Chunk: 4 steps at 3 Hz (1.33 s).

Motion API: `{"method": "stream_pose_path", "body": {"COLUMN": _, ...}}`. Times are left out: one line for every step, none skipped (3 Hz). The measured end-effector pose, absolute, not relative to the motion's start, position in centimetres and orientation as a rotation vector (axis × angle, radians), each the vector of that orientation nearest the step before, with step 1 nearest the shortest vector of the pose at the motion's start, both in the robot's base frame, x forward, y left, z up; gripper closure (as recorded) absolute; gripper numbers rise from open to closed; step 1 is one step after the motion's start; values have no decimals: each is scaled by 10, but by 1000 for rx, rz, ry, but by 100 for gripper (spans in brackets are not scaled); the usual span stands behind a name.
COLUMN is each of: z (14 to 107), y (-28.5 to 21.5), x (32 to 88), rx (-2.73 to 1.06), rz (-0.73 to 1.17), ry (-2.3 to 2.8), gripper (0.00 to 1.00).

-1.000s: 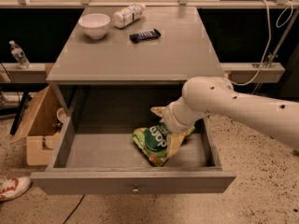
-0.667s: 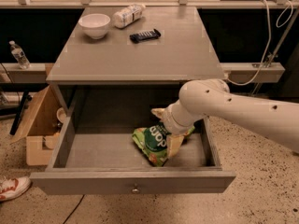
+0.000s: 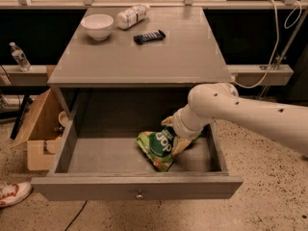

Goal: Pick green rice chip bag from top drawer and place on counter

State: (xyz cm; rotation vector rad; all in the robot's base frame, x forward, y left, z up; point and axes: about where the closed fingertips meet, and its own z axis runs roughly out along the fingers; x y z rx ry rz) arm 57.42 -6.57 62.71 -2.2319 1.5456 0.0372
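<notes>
Little has changed: in the open drawer (image 3: 96, 155) the bag (image 3: 158, 147) still lies right of centre, the end effector (image 3: 182, 141) at its right edge, grip impossible to tell, so the lift seems still ahead; the surface (image 3: 144, 61) holds bowl (image 3: 97, 25), bottle (image 3: 131, 15) and bar (image 3: 149, 36), with a box (image 3: 38, 129) on the floor at left.

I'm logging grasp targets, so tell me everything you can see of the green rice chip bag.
The green rice chip bag is a crinkled, glossy light-green packet with a dark-green round logo and white lettering. It lies crumpled and tilted on the floor of the open top drawer, right of centre, towards the front. The gripper is at its upper right edge, covering that part.
</notes>
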Motion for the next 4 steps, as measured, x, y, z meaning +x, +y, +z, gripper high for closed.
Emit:
{"method": "stream_pose_path", "body": {"z": 636, "y": -65, "x": 570, "rx": -2225, "rz": 81, "ry": 1521, "gripper": 81}}
{"method": "stream_pose_path", "body": {"z": 682, "y": -85, "x": 567, "rx": -2112, "rz": 136, "ry": 1463, "gripper": 100}}
{"method": "stream_pose_path", "body": {"z": 777, "y": -143, "x": 560, "rx": -1981, "rz": 146, "ry": 1397, "gripper": 100}}
{"method": "stream_pose_path", "body": {"z": 841, "y": -181, "x": 558, "rx": -1922, "rz": 126, "ry": 1390, "gripper": 100}}
